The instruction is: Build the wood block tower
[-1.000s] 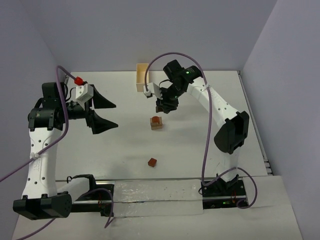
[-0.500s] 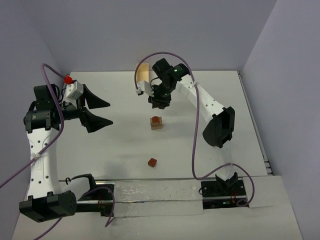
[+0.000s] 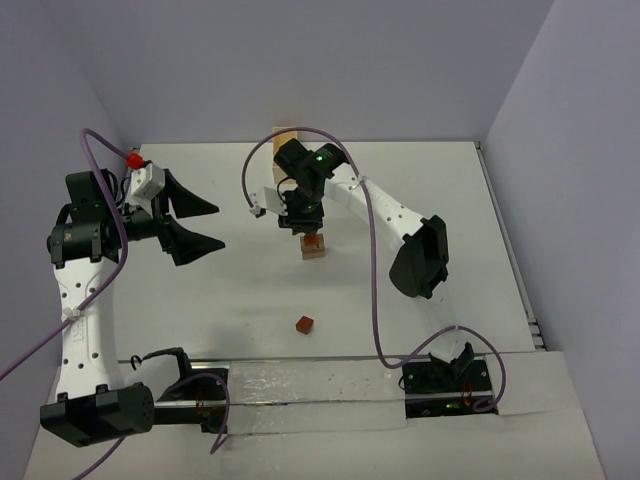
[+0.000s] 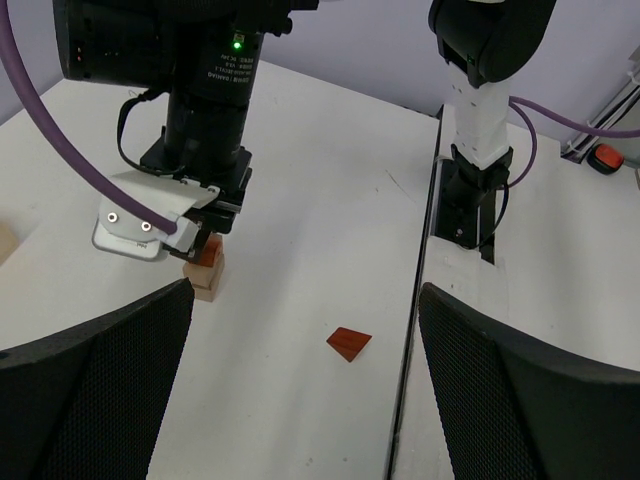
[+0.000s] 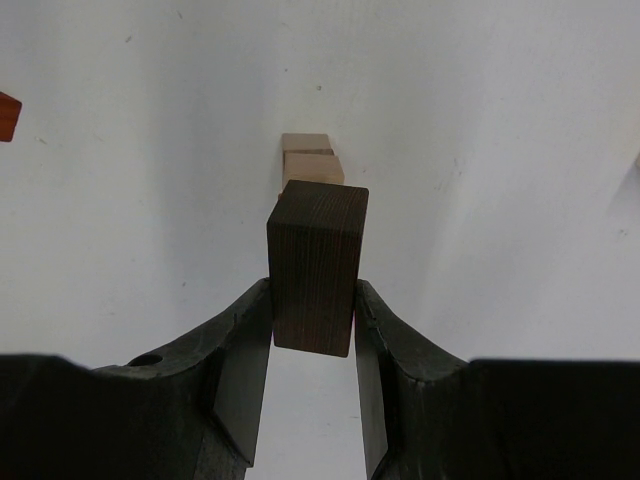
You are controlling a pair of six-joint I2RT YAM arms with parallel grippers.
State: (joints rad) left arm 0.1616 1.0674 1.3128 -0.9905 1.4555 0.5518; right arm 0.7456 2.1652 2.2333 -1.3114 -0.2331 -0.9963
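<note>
My right gripper [image 3: 312,232] is shut on a dark reddish-brown block [image 5: 317,265], held upright between its fingers [image 5: 245,340]. The block is right at the top of a small stack of light tan blocks [image 3: 315,250], which also shows in the left wrist view [image 4: 205,283] and past the held block in the right wrist view [image 5: 311,160]. I cannot tell whether it rests on the stack. A loose reddish-brown wedge [image 3: 304,324] lies on the table nearer the arm bases; it also shows in the left wrist view [image 4: 349,344]. My left gripper [image 3: 205,225] is open and empty, raised at the left.
A pale wooden box [image 3: 287,137] stands at the back edge behind the right wrist. The right arm's base [image 3: 447,385] and purple cables sit at the near edge. The white table [image 3: 200,300] ends at grey walls on three sides.
</note>
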